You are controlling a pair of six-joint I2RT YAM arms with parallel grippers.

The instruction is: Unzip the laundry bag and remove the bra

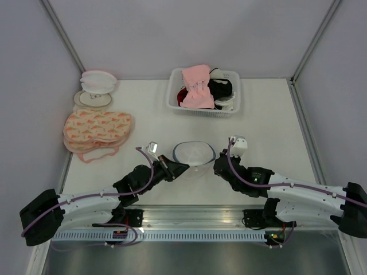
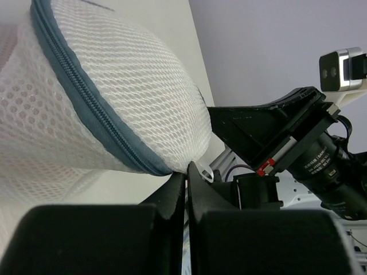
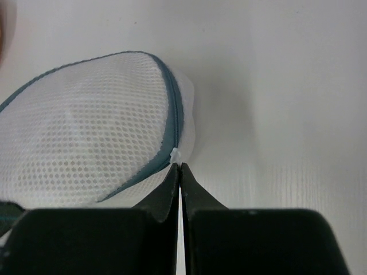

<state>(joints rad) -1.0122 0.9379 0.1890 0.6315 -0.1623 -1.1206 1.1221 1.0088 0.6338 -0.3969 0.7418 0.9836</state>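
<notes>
A white table [image 1: 149,123] fills a booth closed in by plain pale lilac-grey walls [image 1: 195,34], with slim metal posts [image 1: 64,35] running up the two back corners. A ribbed aluminium rail [image 1: 195,216] lines the near edge. Soft, even light leaves only faint shadows on the tabletop.
</notes>
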